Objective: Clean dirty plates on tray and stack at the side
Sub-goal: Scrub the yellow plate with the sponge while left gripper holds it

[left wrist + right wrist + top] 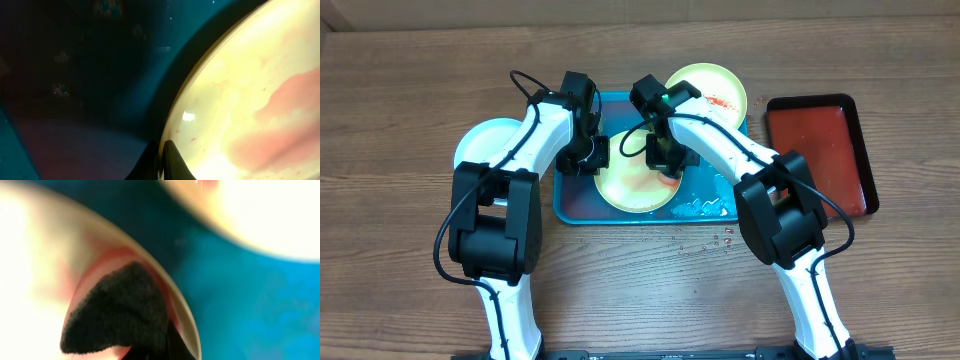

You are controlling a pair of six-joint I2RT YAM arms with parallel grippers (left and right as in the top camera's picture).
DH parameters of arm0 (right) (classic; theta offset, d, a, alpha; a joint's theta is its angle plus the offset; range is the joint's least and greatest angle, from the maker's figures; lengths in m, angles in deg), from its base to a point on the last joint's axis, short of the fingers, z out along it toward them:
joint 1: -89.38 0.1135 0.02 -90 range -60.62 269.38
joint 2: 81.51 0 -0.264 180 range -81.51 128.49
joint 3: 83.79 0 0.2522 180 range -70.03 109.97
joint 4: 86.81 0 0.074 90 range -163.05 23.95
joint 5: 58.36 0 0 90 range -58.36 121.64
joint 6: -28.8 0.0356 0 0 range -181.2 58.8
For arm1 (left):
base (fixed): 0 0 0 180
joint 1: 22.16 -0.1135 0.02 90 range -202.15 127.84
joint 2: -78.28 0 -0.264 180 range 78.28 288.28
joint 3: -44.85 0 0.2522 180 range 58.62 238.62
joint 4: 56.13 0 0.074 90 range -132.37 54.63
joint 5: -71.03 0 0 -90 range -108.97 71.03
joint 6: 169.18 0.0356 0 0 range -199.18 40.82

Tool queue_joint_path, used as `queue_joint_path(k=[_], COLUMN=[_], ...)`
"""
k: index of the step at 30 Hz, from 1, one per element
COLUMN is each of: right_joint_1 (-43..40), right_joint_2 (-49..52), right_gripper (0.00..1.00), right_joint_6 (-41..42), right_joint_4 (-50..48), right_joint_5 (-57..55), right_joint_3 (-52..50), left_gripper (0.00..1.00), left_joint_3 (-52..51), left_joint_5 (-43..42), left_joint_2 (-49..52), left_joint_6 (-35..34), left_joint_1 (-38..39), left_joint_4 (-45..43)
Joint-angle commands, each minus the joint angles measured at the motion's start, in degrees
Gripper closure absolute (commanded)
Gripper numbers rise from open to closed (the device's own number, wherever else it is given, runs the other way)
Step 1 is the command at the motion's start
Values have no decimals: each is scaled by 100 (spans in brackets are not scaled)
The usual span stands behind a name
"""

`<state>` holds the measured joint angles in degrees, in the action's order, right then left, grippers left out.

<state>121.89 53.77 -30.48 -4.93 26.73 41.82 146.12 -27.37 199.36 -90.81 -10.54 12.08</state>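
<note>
Scrubbing looks to be the step in hand: my right fingers are closed on a dark cloth pressed to the smeared plate, which lies in the tray at frame centre. My left fingers sit at that plate's left rim, I judge to steady it against the wiping, though I cannot tell whether they grip it.

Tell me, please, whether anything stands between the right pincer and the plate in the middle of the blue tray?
Only the dark cloth that the right pincer holds. It lies on the plate, on the red-smeared face near the rim. Nothing else visible stands between them.
</note>
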Motion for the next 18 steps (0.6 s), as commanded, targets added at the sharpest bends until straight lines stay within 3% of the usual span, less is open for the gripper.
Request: queue_joint_path(k=[1, 4, 9, 18], right_joint_1=[-42, -35, 59, 483], right_joint_2=[-57, -46, 118, 212], right_gripper=[96, 96, 96, 96], right_joint_6=[74, 46, -229, -345], right_joint_4=[-470, -1010, -1784, -1335], right_joint_5=[-501, -72, 1808, 2452], right_joint_3=[-7, -20, -37, -46], left_gripper=[96, 96, 96, 96], left_joint_3=[-109, -109, -109, -109], left_joint_5=[114, 111, 111, 103], left_joint_2=[13, 13, 13, 13], left_joint_6=[-13, -15, -15, -17], left_joint_1=[-2, -2, -2, -2], left_joint_4=[35, 33, 31, 4])
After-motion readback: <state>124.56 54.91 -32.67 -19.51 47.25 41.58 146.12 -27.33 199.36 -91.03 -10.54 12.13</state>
